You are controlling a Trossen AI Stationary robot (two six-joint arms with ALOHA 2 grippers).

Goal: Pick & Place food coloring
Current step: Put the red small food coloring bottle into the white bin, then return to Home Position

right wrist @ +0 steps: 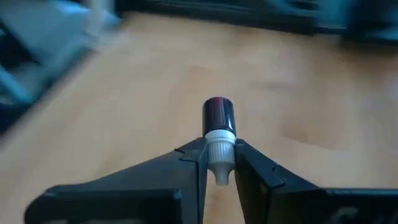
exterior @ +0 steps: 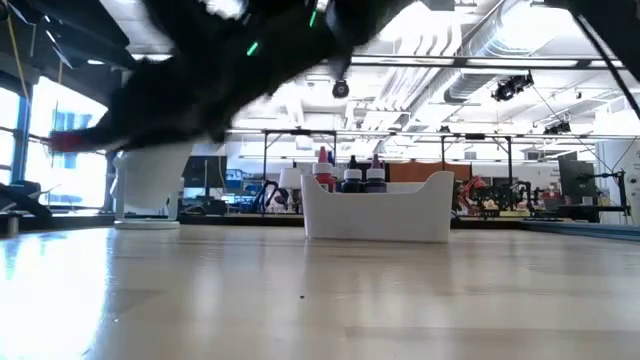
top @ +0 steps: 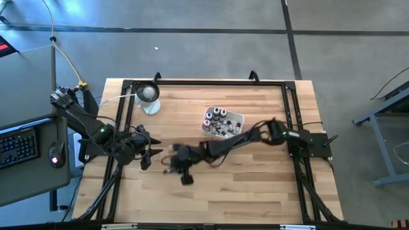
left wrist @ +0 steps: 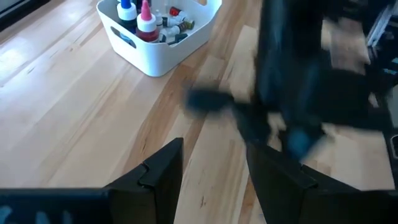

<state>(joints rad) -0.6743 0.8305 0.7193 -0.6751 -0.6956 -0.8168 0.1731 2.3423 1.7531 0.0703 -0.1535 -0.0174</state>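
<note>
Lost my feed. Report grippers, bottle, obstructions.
Right gripper shut on dark food coloring bottle, gripped by its white cap. Left gripper open, empty, near the table's left side. White tray holds the other bottles. Nothing blocking.

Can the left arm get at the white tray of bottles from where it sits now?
Probably. The left gripper, open, faces the white tray across bare wood, and the right arm stretches across the table in front of that stretch, its gripper shut on a dropper bottle.

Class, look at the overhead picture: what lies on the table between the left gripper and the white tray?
Bare wood; the right gripper, shut on a food coloring bottle, hangs in front of the line between the left gripper and the white tray; high view.
</note>
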